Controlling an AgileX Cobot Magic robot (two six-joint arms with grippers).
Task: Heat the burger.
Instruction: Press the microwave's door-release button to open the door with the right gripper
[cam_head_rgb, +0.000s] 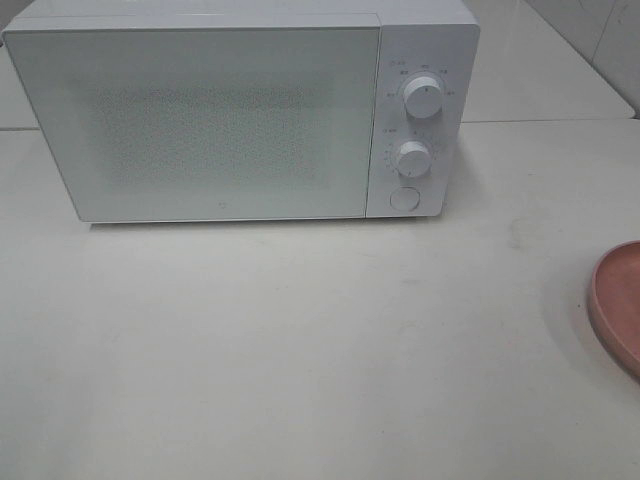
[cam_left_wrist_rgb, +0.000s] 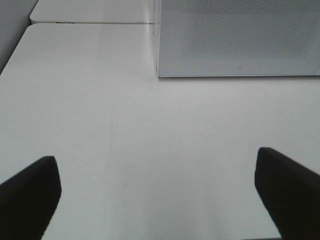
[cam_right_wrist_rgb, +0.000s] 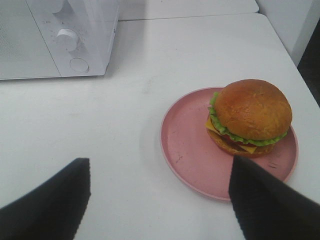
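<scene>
A white microwave (cam_head_rgb: 200, 120) stands at the back of the white desk (cam_head_rgb: 300, 350). Its door (cam_head_rgb: 195, 125) is shut. To the right of the door there are 2 round knobs, a top knob (cam_head_rgb: 425, 97) and a lower knob (cam_head_rgb: 412, 157). A round button (cam_head_rgb: 404, 198) sits under them.

The burger (cam_right_wrist_rgb: 250, 117) sits on a flat pink plate (cam_right_wrist_rgb: 190, 145). It is not in the middle of the plate but close to one side of it. It has a shiny brown bun, green lettuce, yellow cheese and a dark patty. The plate lies on the desk, to the right of the microwave and nearer the front. From the high camera only 1 edge of the plate shows, at the far right, and the burger is out of sight there.

The left gripper (cam_left_wrist_rgb: 156, 162) is spread wide over bare desk in front of the microwave door. Nothing is between its 2 dark fingers.

The right gripper (cam_right_wrist_rgb: 160, 164) is spread wide too and holds nothing. It hangs near the plate, and 1 finger (cam_right_wrist_rgb: 265, 205) shows in front of the plate's rim. It does not touch the plate.
</scene>
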